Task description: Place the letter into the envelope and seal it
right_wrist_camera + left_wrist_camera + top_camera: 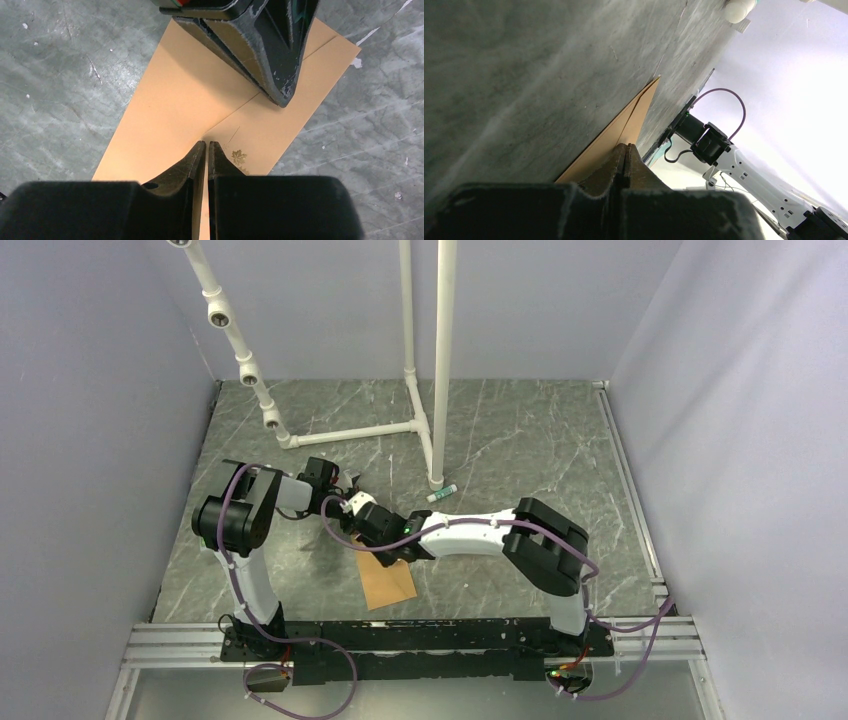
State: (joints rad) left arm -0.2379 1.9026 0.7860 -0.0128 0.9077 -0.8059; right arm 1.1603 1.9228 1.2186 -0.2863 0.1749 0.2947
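Observation:
The orange-brown envelope (390, 585) lies flat on the grey marbled table, near the front middle. In the right wrist view the envelope (190, 90) shows diagonal seam lines and a small leaf print (239, 157). My right gripper (206, 142) is shut to a thin slit, and its tips rest where the seams meet. My left gripper (282, 100) is shut, with its tip pressed on the envelope further along. From the left wrist the envelope (624, 122) appears edge-on under the left gripper (625, 146). In the top view both grippers (368, 538) (392, 556) meet over the envelope's far end. The letter is hidden.
A white pipe frame (415, 425) stands at the back middle. A small white and green tube (443, 494) lies by its foot. An aluminium rail (400, 640) runs along the near edge, and grey walls close in the left, right and back.

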